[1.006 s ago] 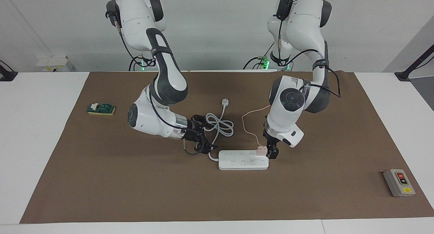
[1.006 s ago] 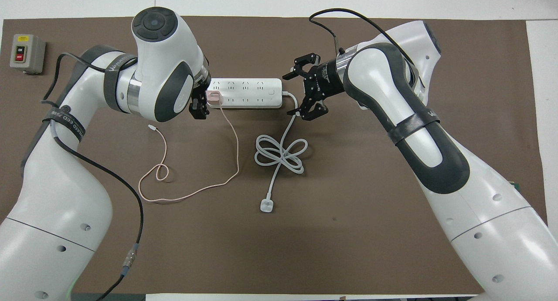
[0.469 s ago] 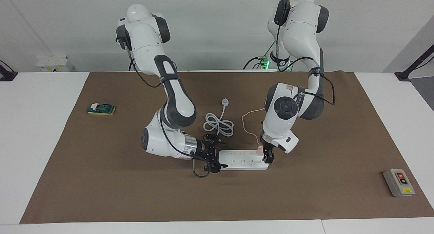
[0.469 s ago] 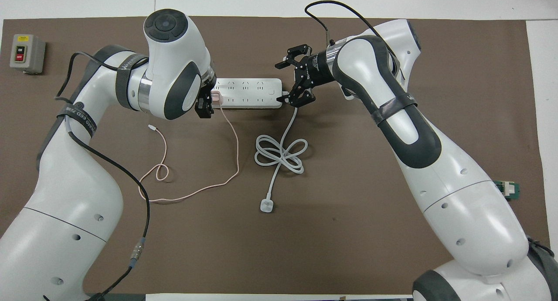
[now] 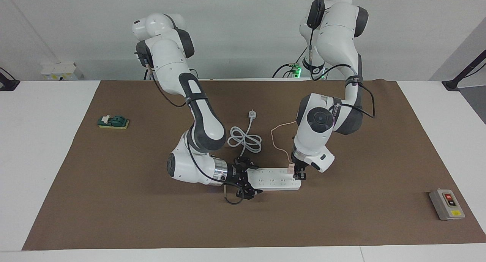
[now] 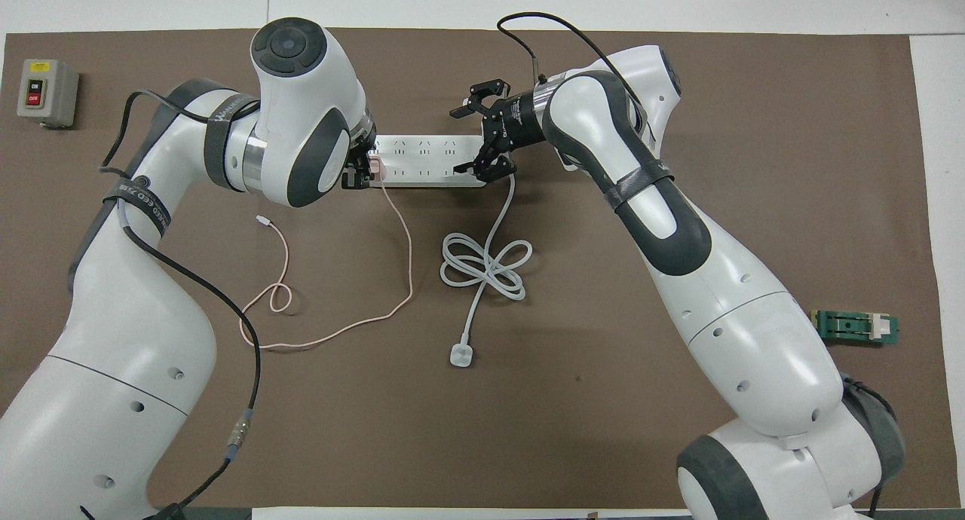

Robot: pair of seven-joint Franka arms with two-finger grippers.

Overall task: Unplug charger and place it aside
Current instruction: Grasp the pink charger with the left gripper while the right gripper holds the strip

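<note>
At mid-table on my brown mat (image 5: 114, 201), the long white multi-socket power strip (image 5: 274, 179) lies flat with both arms at it. My left gripper (image 5: 297, 173) points down at the strip's end toward the left arm's side, its fingers set on either side of the small pale pink cube-shaped charger (image 5: 290, 169), which sits plugged into the last socket there; whether they have clenched on it I cannot tell. The charger's thin pink cable (image 6: 399, 237) trails toward the robots and loops on the mat, ending in a tiny connector (image 6: 261, 220). My right gripper (image 5: 248, 178) lies low and level at the strip's other end, fingers spread wide across that end, released. The strip's thick white cord (image 6: 484, 267) runs toward the robots in a coiled knot to its white plug (image 6: 460, 355). A grey on-off switch box (image 5: 446, 204) sits by the mat's edge at the left arm's end, a green block (image 5: 113, 122) at the right arm's
</note>
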